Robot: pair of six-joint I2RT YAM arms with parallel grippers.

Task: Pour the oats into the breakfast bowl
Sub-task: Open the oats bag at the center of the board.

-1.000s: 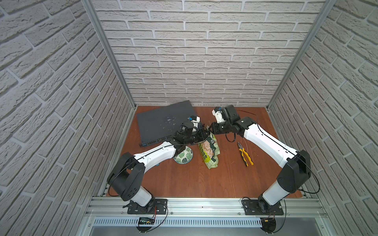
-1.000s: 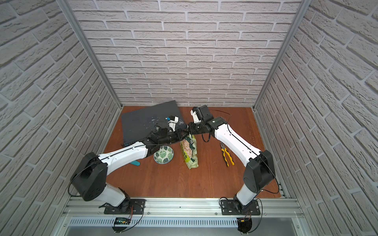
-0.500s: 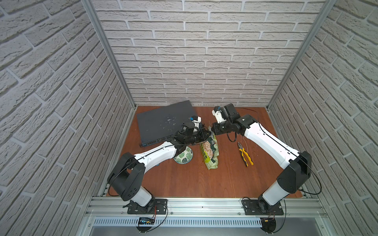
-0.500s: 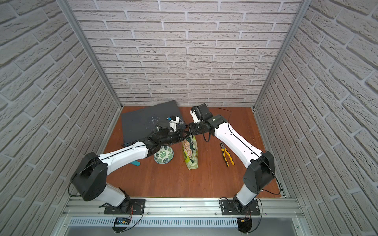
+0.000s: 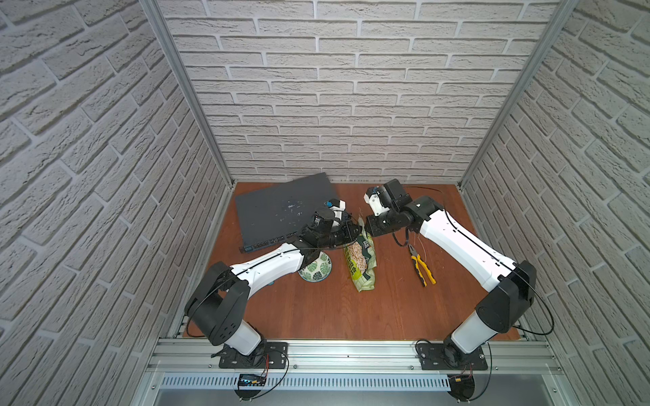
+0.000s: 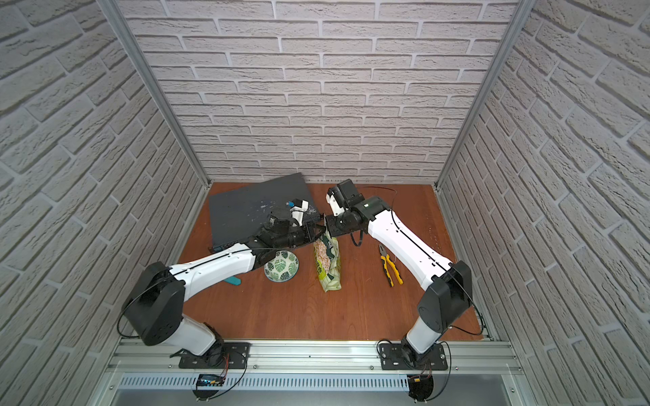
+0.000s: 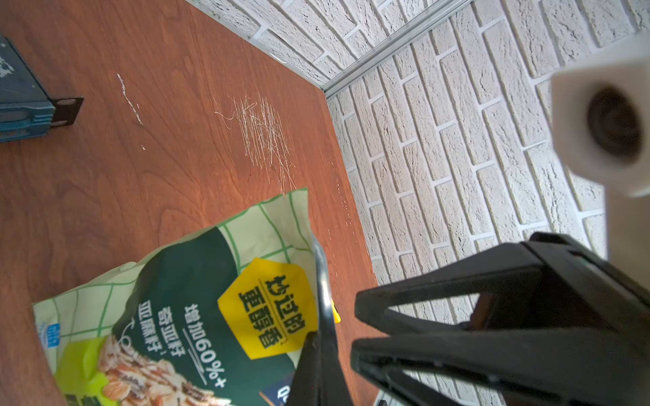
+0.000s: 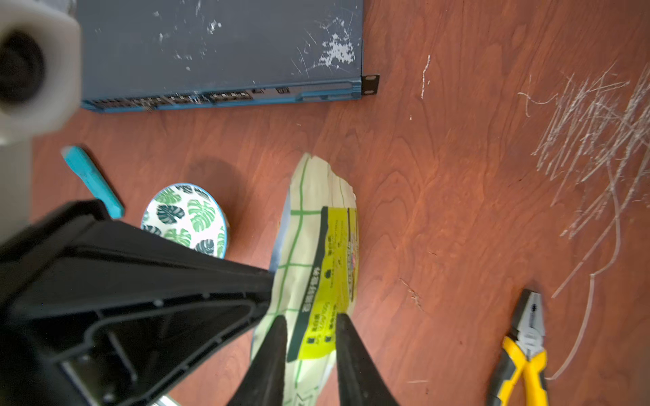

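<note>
Pinching the upper edge of the pouch (image 5: pixel 360 260), the left hand (image 7: pixel 318 348) is fully closed on that thin rim, where silvery lining shows. The right hand (image 8: pixel 309 320) meets it from 3 o'clock, with its jaws partway apart and the pouch's top between them. Whether they press the plastic I cannot tell. In both top views the pouch's 12 o'clock end is lifted between the two hands, while its 6 o'clock end rests on the worktop (image 5: pixel 316 316) near the middle. The oats are hidden inside it. The breakfast bowl (image 6: pixel 282 266) sits upright at the pouch's 9 o'clock, near but apart, partly under the left arm. Yellow-handled pliers (image 5: pixel 424 269) lie at the pouch's 3 o'clock, and a dark flat box (image 5: pixel 278 211) lies at 11 o'clock.
</note>
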